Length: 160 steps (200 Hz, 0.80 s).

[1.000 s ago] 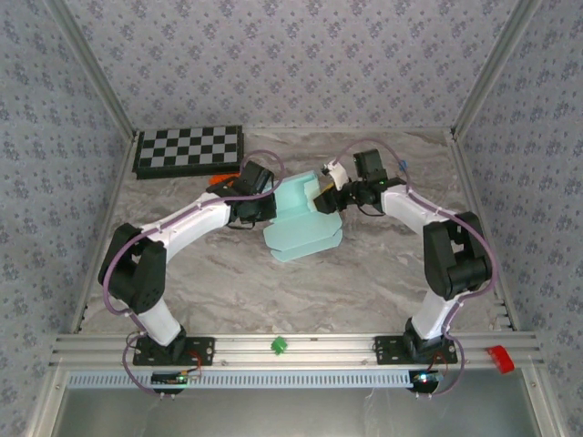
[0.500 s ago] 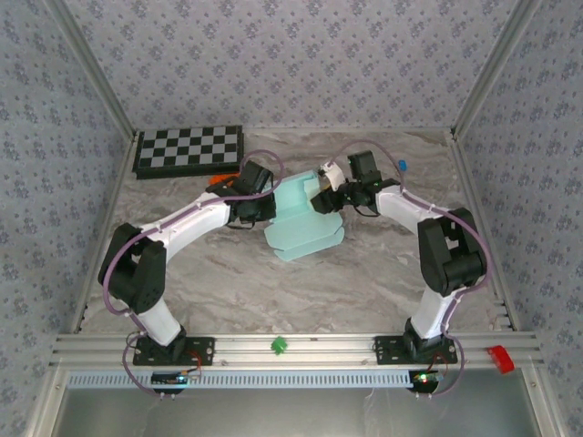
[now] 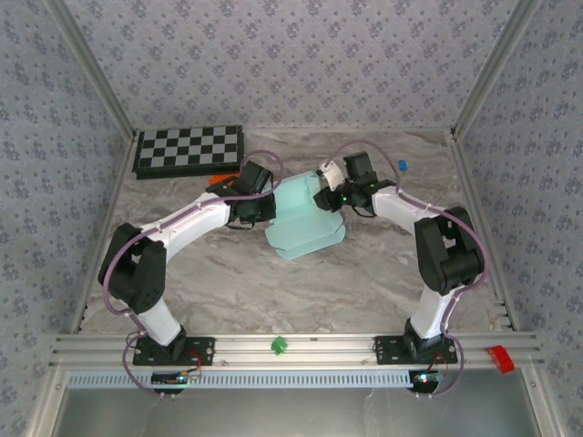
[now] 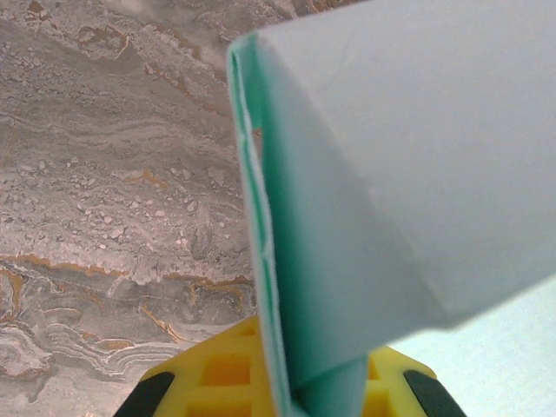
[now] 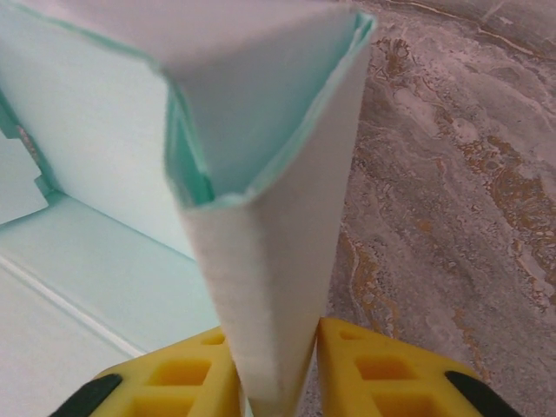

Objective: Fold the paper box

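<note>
The paper box [image 3: 305, 228] is pale mint card lying partly folded mid-table, its left and right walls raised. My left gripper [image 3: 266, 206] is at its left wall. In the left wrist view the yellow fingers [image 4: 217, 378] of the left gripper [image 4: 300, 393] are shut on a doubled upright wall of the paper box [image 4: 417, 174]. My right gripper [image 3: 325, 198] is at the right wall. In the right wrist view the right gripper [image 5: 278, 382] has a folded, doubled-over wall of the paper box [image 5: 261, 130] between its part-open yellow fingers [image 5: 373, 365].
A black-and-white checkerboard [image 3: 189, 150] lies at the back left. A small blue item [image 3: 402, 166] sits at the back right, and an orange one [image 3: 217, 180] behind the left arm. On the front rail are a green piece [image 3: 279, 345] and a red tag [image 3: 499, 358].
My right gripper has moved slightly left onto the box's right wall and is closing on it. The left gripper keeps its hold and has not moved.
</note>
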Each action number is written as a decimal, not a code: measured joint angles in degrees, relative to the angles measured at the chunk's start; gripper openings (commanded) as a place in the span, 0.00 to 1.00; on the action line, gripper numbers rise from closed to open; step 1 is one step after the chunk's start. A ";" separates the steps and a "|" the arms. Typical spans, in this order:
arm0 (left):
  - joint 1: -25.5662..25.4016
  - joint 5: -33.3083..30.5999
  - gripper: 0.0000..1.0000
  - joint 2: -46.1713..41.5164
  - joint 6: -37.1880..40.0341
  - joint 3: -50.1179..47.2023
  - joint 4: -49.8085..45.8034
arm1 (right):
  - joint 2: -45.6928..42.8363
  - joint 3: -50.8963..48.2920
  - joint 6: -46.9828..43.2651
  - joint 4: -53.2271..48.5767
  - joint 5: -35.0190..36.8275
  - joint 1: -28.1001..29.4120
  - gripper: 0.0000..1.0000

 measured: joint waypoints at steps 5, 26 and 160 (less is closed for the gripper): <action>0.00 0.02 0.00 0.00 0.00 0.00 -0.04 | 0.02 0.00 0.15 0.11 0.31 0.09 0.22; 0.00 0.22 0.00 0.00 0.00 0.00 -0.31 | 0.28 0.00 0.61 0.52 2.14 0.79 0.23; 0.00 0.61 0.00 0.00 -0.07 0.00 -0.35 | 2.10 1.99 3.78 2.43 7.56 2.91 0.28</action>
